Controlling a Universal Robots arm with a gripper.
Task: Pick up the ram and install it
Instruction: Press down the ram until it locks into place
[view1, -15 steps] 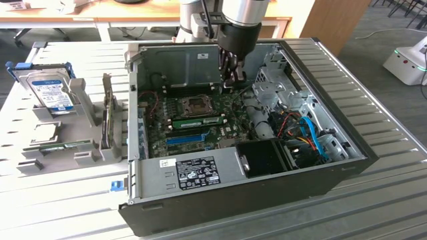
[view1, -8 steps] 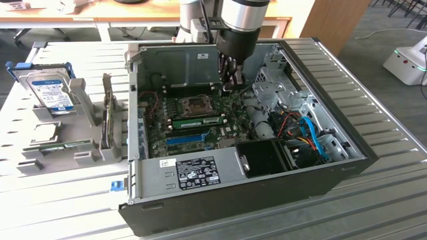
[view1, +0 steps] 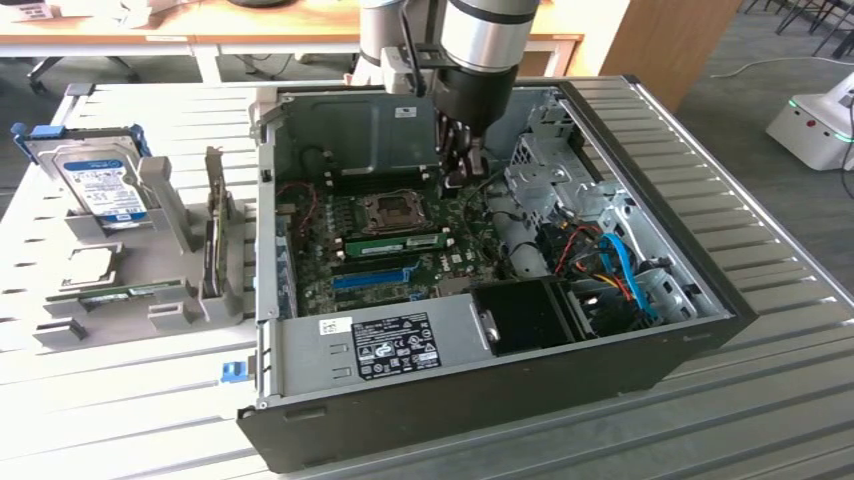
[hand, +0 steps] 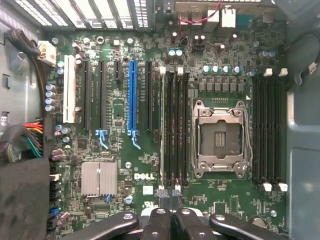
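Surface: a slatted metal table carries an open case lying on its side; desks stand behind it.
Gripper: my gripper hangs inside the case, jaws together, with nothing between them that I can see. In the wrist view its tips sit just over the near ends of the slots beside the socket.
Ram: the ram stands in a slot next to the socket and not in my grip. The wrist view shows it edge-on as a pale strip. It looks seated, though I cannot tell whether its latches have closed.
Board: the board spreads under me, crowded with capacitors, and the bare socket is close by.
Further out: a second green stick stands on edge in the grey holder on the exterior view's left, beside the drive.
Risk one: if one end of the ram sits high, pressing with closed tips could tilt it or stress the slot.
Risk two: a sideways slip would bring my tips onto the open socket or the capacitors.
Risk three: loose cables on the exterior view's right could snag me.
Edges: the case walls ring me, and the metal cage stands near my wrist.
Room: straight up is free, and along the slots there is some space.
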